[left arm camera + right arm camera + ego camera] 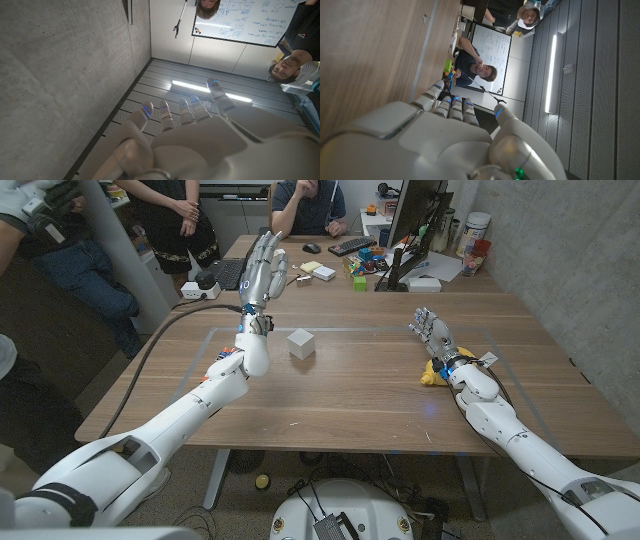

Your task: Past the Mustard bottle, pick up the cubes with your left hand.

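A single pale grey cube (302, 343) stands on the wooden table (360, 395), a little left of the middle. My left hand (263, 266) is raised well above the table to the left of the cube, its fingers spread and pointing up, holding nothing. In the left wrist view this hand (200, 135) points at the ceiling. A yellow mustard bottle (433, 372) lies at the right, partly hidden by my right wrist. My right hand (431, 330) hovers just beyond the bottle, fingers apart and holding nothing. The right wrist view has the right hand (445, 140) beside the tabletop (370, 50).
A black cable (165, 340) runs along my left arm. A second table behind carries a keyboard (351, 246), a monitor (418, 220), sticky notes (322, 271) and a power strip (200, 288). Several people sit or stand beyond it, one (305, 205) straight across.
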`<state>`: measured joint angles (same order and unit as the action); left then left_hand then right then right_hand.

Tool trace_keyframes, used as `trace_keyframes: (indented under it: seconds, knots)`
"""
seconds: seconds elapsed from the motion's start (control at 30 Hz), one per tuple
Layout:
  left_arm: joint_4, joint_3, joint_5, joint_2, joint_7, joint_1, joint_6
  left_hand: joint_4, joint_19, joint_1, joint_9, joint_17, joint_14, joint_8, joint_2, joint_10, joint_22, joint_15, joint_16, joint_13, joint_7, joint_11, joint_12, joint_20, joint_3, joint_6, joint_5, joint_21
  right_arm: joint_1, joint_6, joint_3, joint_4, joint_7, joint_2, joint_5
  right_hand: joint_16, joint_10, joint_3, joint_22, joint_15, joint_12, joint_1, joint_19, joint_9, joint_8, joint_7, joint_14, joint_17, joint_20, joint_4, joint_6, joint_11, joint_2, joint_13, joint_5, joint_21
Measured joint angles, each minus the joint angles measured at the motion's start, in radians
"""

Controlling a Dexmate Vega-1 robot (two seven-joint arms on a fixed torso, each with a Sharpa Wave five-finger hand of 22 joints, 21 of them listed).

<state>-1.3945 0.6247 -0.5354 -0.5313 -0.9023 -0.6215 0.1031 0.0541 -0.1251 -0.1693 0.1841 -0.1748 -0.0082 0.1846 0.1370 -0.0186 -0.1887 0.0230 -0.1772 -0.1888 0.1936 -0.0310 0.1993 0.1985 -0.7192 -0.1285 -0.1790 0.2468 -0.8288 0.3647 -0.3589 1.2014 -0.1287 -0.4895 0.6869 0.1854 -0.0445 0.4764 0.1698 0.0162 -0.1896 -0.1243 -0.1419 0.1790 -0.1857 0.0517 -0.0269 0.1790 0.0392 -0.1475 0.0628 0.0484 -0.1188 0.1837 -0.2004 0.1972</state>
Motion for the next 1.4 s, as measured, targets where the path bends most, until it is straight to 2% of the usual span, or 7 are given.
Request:
trace_keyframes:
  seconds: [0.37, 0.53, 0.83, 1.07, 1.27, 1.4]
  knots:
    - [-0.018, 0.036, -0.063, -0.011, 0.013, 0.03, -0.03, -0.013, 0.004, -0.009, 0.0, 0.003, -0.016, -0.004, -0.001, 0.018, 0.0, -0.001, 0.0, 0.0, 0.018, -0.01, -0.004, 0.004, 0.024, 0.011, 0.0, -0.007, 0.002, 0.003, 0.001, -0.001, -0.006, -0.001, 0.001, 0.0, -0.006, 0.0, 0.0, 0.0, 0.0, 0.01, 0.0, 0.0, 0.0, 0.0, 0.0, 0.0, 0.0, 0.0, 0.0, 0.005, 0.01, 0.0, 0.0, 0.0]
    - [-0.03, 0.051, -0.093, -0.016, 0.025, 0.042, -0.048, -0.049, 0.013, -0.01, -0.003, 0.002, -0.044, -0.004, -0.07, 0.036, 0.003, 0.009, 0.0, 0.0, 0.024, -0.028, -0.004, 0.013, 0.06, 0.047, 0.0, -0.022, 0.002, 0.004, 0.002, -0.001, -0.008, -0.001, 0.002, 0.0, -0.006, -0.003, 0.0, 0.0, 0.0, 0.01, 0.0, 0.0, 0.0, 0.0, 0.0, 0.0, 0.0, -0.003, 0.0, 0.005, 0.009, 0.0, 0.0, 0.0]
    - [-0.055, 0.066, -0.125, -0.027, 0.061, 0.051, -0.087, -0.064, 0.013, -0.013, -0.003, 0.0, -0.045, -0.012, -0.087, 0.052, 0.003, 0.009, 0.0, 0.0, 0.026, -0.033, -0.004, 0.013, 0.074, 0.063, 0.0, -0.025, 0.002, 0.011, 0.005, -0.005, -0.011, -0.001, 0.004, 0.0, -0.009, -0.003, 0.0, 0.0, 0.0, 0.013, 0.0, 0.0, 0.0, 0.0, 0.0, 0.0, 0.0, -0.003, 0.0, 0.001, 0.006, 0.0, 0.0, 0.0]
    - [-0.083, 0.074, -0.128, -0.039, 0.152, 0.055, -0.144, -0.077, 0.012, -0.019, -0.003, 0.0, -0.043, -0.012, -0.099, 0.06, 0.003, -0.004, 0.0, 0.0, 0.028, -0.041, -0.004, 0.014, 0.088, 0.075, 0.0, -0.025, 0.002, 0.019, 0.007, -0.009, -0.012, -0.001, 0.004, 0.0, -0.011, -0.003, 0.0, 0.0, 0.0, 0.013, -0.007, 0.0, 0.0, 0.0, 0.0, 0.0, -0.007, -0.003, 0.0, 0.0, 0.005, 0.0, 0.0, 0.0]
    - [-0.094, 0.082, -0.124, -0.044, 0.222, 0.062, -0.192, -0.101, -0.017, -0.027, -0.003, 0.0, -0.028, -0.007, -0.112, 0.059, 0.007, -0.018, -0.008, 0.0, 0.026, -0.041, -0.004, 0.009, 0.09, 0.084, 0.0, -0.025, 0.002, 0.024, 0.008, -0.012, -0.013, -0.001, 0.004, 0.0, -0.011, -0.003, 0.0, 0.0, 0.0, 0.013, -0.007, 0.0, 0.0, 0.0, 0.0, 0.0, -0.007, -0.003, 0.0, 0.0, 0.005, 0.0, 0.0, 0.0]
    - [-0.095, 0.088, -0.123, -0.044, 0.249, 0.066, -0.214, -0.107, -0.027, -0.033, -0.003, 0.0, -0.025, -0.003, -0.117, 0.059, 0.008, -0.014, -0.008, 0.0, 0.026, -0.04, 0.001, 0.009, 0.089, 0.084, 0.0, -0.025, 0.002, 0.026, 0.008, -0.015, -0.015, -0.001, 0.004, 0.0, -0.011, -0.003, 0.0, 0.0, 0.0, 0.013, -0.007, 0.0, 0.0, 0.0, 0.0, 0.0, -0.007, -0.003, 0.0, 0.0, 0.005, 0.0, -0.007, 0.0]
